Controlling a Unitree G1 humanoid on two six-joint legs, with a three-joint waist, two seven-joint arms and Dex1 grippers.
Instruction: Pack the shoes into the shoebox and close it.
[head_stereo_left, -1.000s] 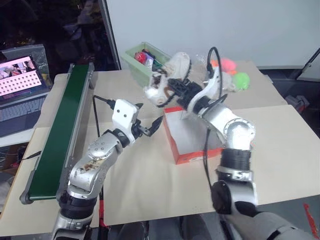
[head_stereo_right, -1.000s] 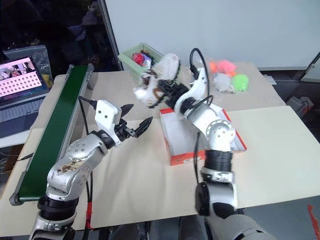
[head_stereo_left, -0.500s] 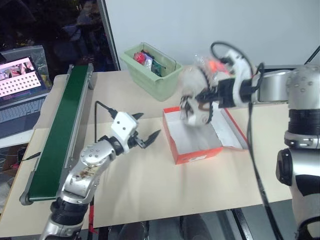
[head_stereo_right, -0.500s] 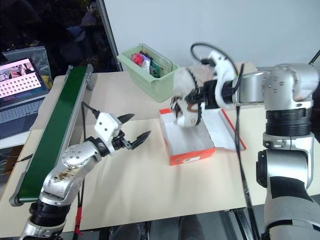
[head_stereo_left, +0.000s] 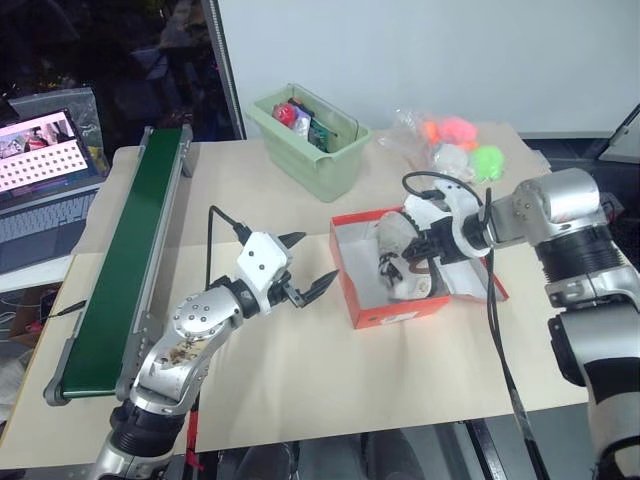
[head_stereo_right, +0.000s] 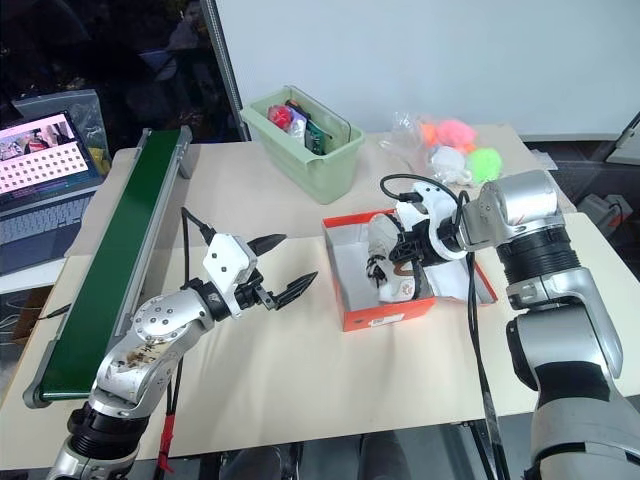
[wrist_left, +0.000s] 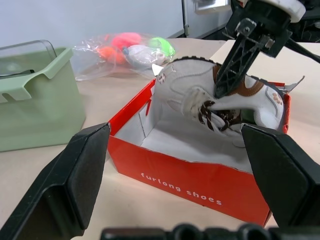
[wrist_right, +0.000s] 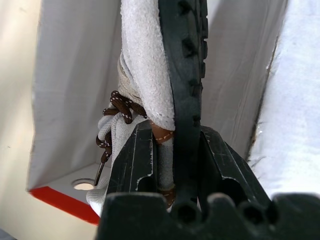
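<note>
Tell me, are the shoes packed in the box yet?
Nearly. The right gripper is clamped on the shoes and has them down inside the open red box, not let go. The left gripper waits open beside the box. Left to do: release the shoes and fold the lid shut.

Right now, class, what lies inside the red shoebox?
Inside the shoebox are the shoes, gripped by the right gripper and lowered against the white lining. The shoes cover part of the box floor, so whether they rest on it cannot be seen.
</note>
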